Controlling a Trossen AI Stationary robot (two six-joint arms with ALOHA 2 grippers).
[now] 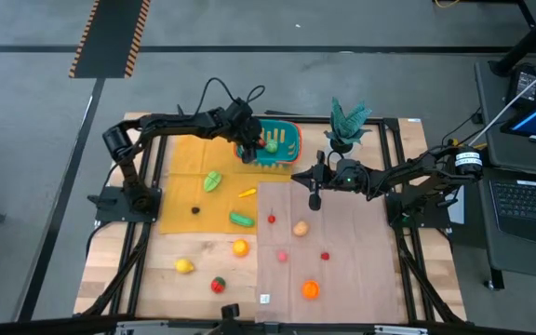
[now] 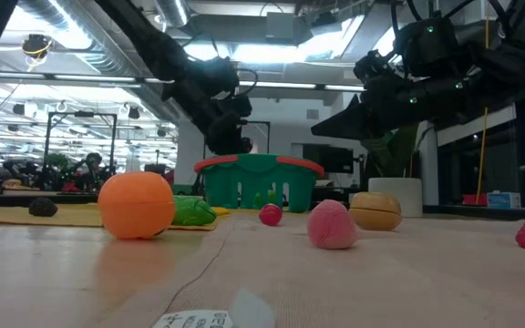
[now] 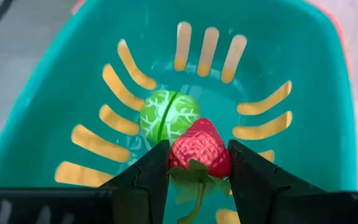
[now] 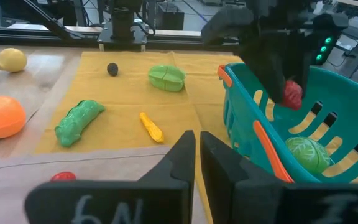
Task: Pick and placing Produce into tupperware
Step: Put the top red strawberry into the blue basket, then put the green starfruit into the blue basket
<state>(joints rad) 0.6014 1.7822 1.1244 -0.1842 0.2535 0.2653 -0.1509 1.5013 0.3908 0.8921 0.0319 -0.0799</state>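
The teal tupperware [image 1: 282, 141] with an orange-red rim stands at the table's far middle, and a green round vegetable [image 3: 168, 115] lies on its floor. My left gripper [image 3: 199, 148] reaches into it from the left, shut on a red strawberry [image 3: 197, 151]. My right gripper [image 1: 313, 193] hangs shut and empty just to the right of the tupperware. Loose produce lies on the cloths: an orange [image 2: 137, 205], a lemon [image 4: 11, 59], a green pod [image 4: 78, 121], a green leafy piece [image 4: 166, 78] and a yellow piece [image 4: 151, 126]. My left gripper pinches the strawberry between its two fingers, one on each side [image 3: 178, 155] of the fruit. Its green leaf end points back toward the gripper and its tip points away. The fingers slant down from the table's left. The strawberry [image 4: 293, 93] hangs clear inside the tupperware, above the green vegetable.
A potted green plant [image 1: 347, 124] in a white pot [image 2: 399, 196] stands right of the tupperware at the far edge. A yellow cloth [image 1: 189, 181] and a beige cloth [image 1: 342, 270] cover the table. More small fruits lie toward the near edge [image 1: 310, 289].
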